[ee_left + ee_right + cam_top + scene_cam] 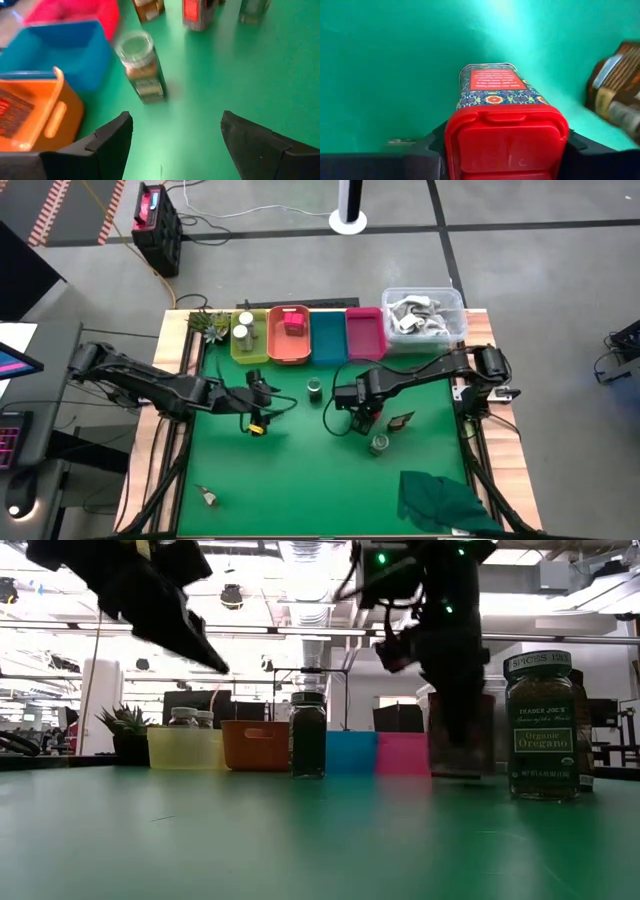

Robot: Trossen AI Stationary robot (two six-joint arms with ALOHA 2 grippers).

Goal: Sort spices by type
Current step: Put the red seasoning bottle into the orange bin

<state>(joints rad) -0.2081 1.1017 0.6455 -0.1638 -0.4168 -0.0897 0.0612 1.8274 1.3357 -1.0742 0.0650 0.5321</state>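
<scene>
My right gripper (365, 414) is over the middle of the green table, shut on a red-capped patterned tin (492, 90). My left gripper (175, 137) is open and tilted down above the table, left of a green-lidded jar (140, 65) that stands upright ahead of its fingers (314, 387). A second green-lidded jar, labelled oregano (541, 725), stands nearer the table's near edge (379, 443). A dark sachet (400, 421) lies right of the tin. White-capped jars (241, 330) sit in the yellow tray and a pink-red packet (294, 323) in the orange tray. My right gripper pinches the tin by its red cap (506, 135), one finger on each side. The fingers come from above, pointing down. The tin hangs upright below them, its base (490, 70) toward the table; whether the base touches the table I cannot tell.
Along the far edge stand a yellow tray (249, 340), an orange tray (288, 345), a blue tray (327, 337), a pink tray (364, 333) and a clear bin (424, 315). A crumpled dark green cloth (445, 500) lies at the near right corner; a small item (207, 497) lies near left.
</scene>
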